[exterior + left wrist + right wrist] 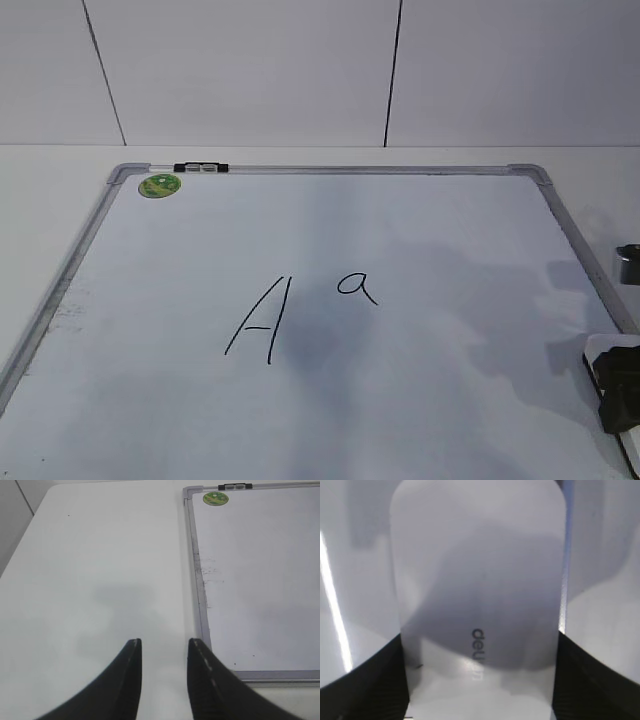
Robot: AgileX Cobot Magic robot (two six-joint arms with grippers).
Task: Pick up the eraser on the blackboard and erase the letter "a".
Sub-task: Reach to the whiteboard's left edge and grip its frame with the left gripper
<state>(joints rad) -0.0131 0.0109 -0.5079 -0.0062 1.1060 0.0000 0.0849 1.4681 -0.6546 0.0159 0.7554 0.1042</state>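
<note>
The exterior view alone shows the writing: on the large white dry-erase blackboard (420,230) with its grey metal frame, a small handwritten black lowercase letter "a" (357,287) sits near the middle, just right of a much larger black capital "A" (258,320), and a round green sticker (159,185) marks the far left corner beside a black clip (200,167) on the far edge. At that view's right edge, near the board's near right corner, the right gripper (618,385) shows only as a dark shape over a sliver of the white rounded plastic eraser (600,345). The right wrist view fills in the rest: the eraser (480,580), printed with a grey "deli" logo (477,652), lies flat on the board between the two black fingers (370,680), which stand wide apart at its long sides; whether they touch it cannot be told. The left wrist view shows the left gripper (164,645) above the bare white tabletop (100,555) just outside the board's left frame (197,580), its black fingers partly apart and holding nothing.
</note>
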